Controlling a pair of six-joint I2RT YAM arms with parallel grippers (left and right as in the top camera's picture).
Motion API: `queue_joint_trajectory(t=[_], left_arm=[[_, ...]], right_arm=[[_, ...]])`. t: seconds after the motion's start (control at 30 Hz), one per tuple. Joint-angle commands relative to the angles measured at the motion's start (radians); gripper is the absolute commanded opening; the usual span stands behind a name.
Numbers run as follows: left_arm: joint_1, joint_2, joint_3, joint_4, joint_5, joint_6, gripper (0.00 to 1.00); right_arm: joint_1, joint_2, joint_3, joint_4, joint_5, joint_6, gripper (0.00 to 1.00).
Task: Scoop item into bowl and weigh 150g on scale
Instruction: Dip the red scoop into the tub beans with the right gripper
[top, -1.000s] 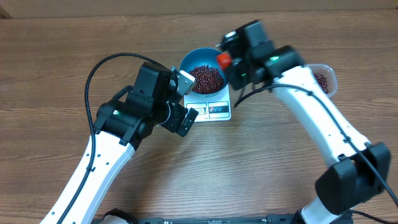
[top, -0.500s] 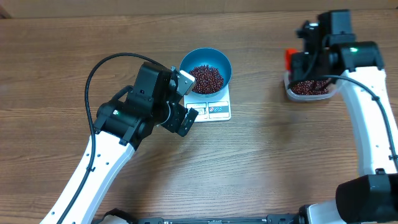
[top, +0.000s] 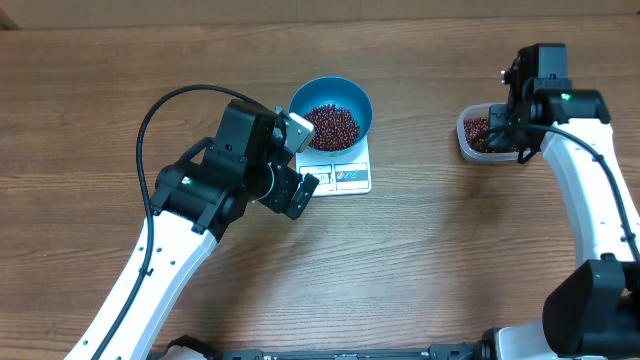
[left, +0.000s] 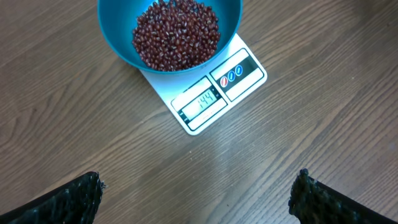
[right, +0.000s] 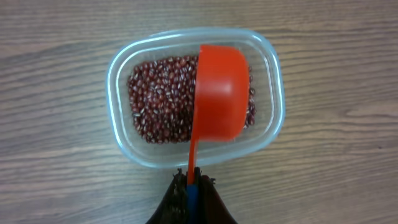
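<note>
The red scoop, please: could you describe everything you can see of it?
The scoop is smooth orange-red plastic, with a rounded cup and a thin handle. The right gripper is shut on the handle's end, holding the cup over the clear tub of beans. No beans show on it; whether it touches them is unclear.

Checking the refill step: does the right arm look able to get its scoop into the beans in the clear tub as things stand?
Probably yes. The right gripper holds the red scoop right over the lidless clear tub; nothing covers its beans.
</note>
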Motion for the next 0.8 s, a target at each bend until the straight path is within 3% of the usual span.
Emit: queue_joint_trajectory(t=[0.0, 0.5, 0.77], left_arm=[[0.000, -0.008, -0.006, 0.001, -0.007, 0.019, 1.00], [0.000, -0.008, -0.006, 0.001, -0.007, 0.019, 1.00], [0.000, -0.008, -0.006, 0.001, -0.007, 0.019, 1.00]], right_arm=[[-0.003, -0.013, -0.064, 0.047, 0.026, 0.010, 0.04], [-0.003, 0.105, -0.108, 0.098, 0.016, 0.002, 0.04], [-0.003, 0.111, -0.108, 0.098, -0.187, -0.066, 0.04]])
